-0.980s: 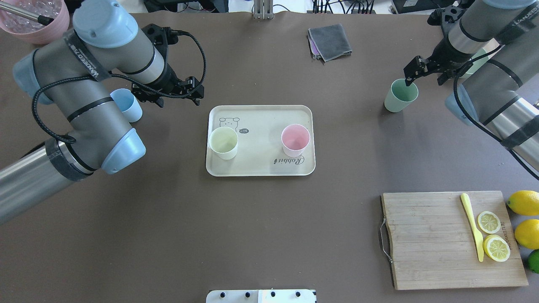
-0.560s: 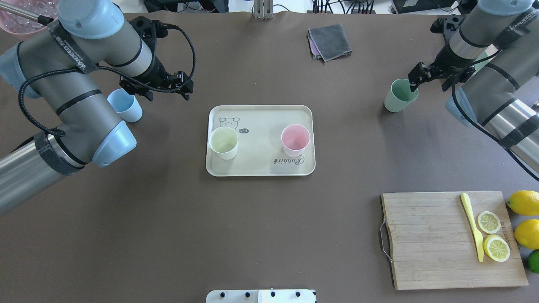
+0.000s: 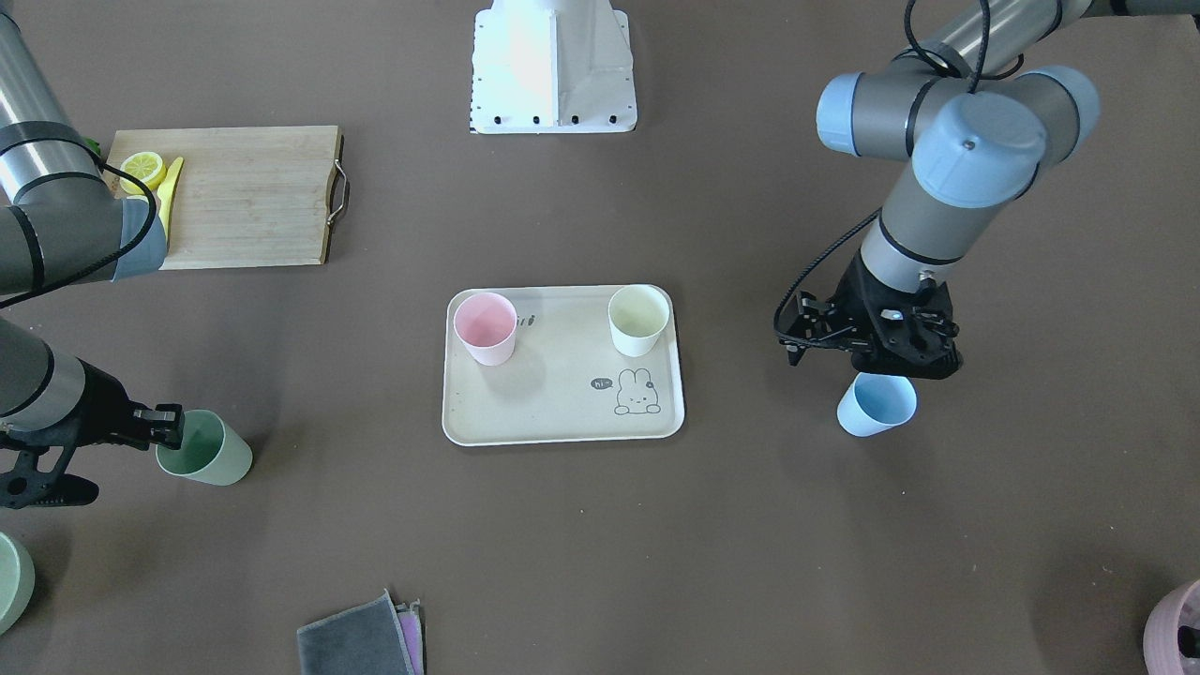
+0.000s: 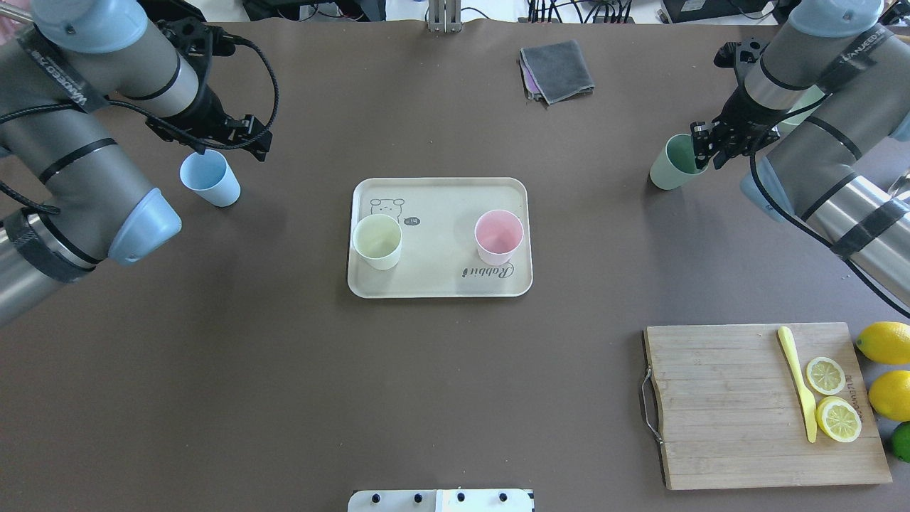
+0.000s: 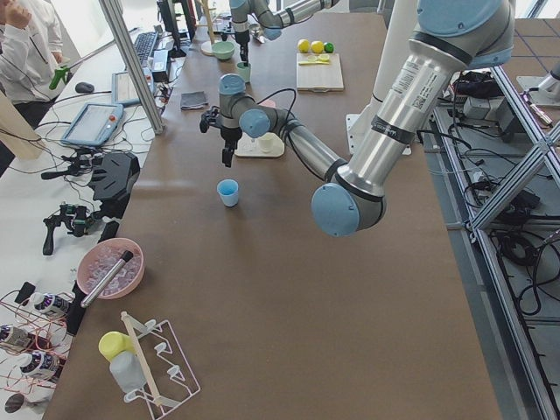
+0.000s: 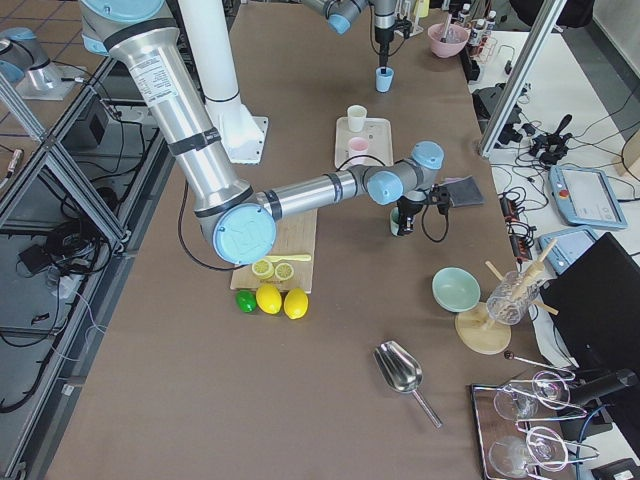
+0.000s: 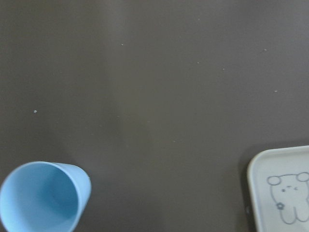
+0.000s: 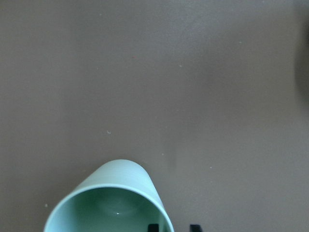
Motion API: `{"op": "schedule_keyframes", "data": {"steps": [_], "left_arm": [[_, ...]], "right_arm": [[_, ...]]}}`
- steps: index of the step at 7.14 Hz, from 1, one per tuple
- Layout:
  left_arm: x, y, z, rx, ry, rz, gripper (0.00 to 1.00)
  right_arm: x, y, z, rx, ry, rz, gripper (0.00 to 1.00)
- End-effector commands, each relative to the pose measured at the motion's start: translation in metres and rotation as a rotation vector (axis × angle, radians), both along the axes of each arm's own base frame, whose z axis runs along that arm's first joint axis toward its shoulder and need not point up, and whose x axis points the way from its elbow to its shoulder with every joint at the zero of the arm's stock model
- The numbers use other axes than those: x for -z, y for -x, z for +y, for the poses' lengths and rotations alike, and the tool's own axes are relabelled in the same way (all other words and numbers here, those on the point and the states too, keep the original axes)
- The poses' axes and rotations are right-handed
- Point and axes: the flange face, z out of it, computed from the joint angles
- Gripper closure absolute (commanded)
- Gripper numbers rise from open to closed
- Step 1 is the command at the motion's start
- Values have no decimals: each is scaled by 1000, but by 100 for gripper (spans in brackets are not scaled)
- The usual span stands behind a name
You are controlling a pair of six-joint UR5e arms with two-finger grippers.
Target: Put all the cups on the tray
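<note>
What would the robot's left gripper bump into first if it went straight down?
Most likely the bare table top; the small matte light blue tapered cup stands upright just to one side of the left gripper. It would probably come down beside the cup, though how exactly they line up is hard to judge.

On the cream rectangular tray with rounded corners (image 4: pixel 441 249), in the middle of the desk (image 4: pixel 426 398), you can read "Rabbit" in dark script along the rim nearest the robot. A small dark speech bubble beside the bunny drawing says "hi~". The black strap on the left arm (image 4: pixel 60 80) and the black strap on the right arm (image 4: pixel 862 47) carry white capitals that begin "WAN"; the rest won't resolve for you. The wooden cutting board (image 4: pixel 725 405), by the desk's right edge, bears burnt-in lettering too small to read.
</note>
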Motion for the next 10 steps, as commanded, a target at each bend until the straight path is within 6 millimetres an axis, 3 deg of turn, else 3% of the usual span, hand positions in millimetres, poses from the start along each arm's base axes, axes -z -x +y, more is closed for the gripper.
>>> {"op": "schedule_keyframes", "data": {"steps": [1,2,3,5,6,9,10], "left_arm": [[-62,55,-7,-52,-17,-56,2],[-87,58,-7,-60,11,-75,2],[-108,51,-18,-58,20,-74,3],[-131,39,-29,-27,34,-46,15],[-129,33,-27,-29,53,-29,22],[-126,29,-23,-40,84,6,22],[-127,21,-20,-50,87,5,40]], "right_arm": [[42,11,-8,-1,16,-65,100],[74,17,-11,-24,23,-98,100],[114,43,-11,-44,39,-128,100],[178,114,13,-26,64,-167,100],[193,140,26,-21,61,-163,100],[199,164,39,-2,44,-151,100],[199,175,47,11,41,-147,100]]}}
